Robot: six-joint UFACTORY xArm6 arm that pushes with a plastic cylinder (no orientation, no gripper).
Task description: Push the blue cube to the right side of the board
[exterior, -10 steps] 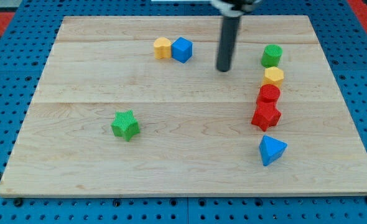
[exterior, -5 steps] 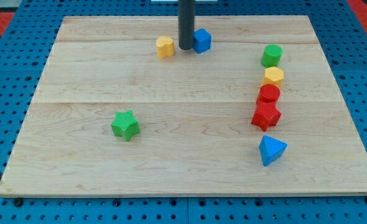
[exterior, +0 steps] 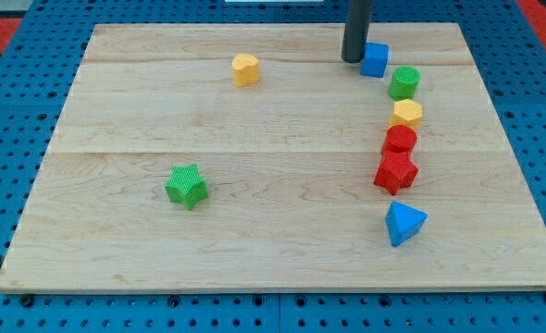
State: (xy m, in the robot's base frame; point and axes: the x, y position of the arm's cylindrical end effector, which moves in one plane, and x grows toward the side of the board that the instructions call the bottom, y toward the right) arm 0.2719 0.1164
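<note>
The blue cube (exterior: 376,59) sits near the view's top right on the wooden board (exterior: 254,231). My tip (exterior: 353,59) stands right against the cube's left side. The cube lies just up and left of a green cylinder (exterior: 404,82), with a small gap between them.
Below the green cylinder runs a column: a yellow block (exterior: 406,114), a red cylinder (exterior: 401,140), a red star-like block (exterior: 395,172) and a blue pyramid (exterior: 403,222). A yellow block (exterior: 245,69) sits at top centre-left. A green star (exterior: 186,186) lies lower left.
My tip swung to the cube's left side, then slid right, pushing the blue cube away from the yellow block toward the green cylinder. That yellow block shifted and turned slightly; the other blocks have not moved.
</note>
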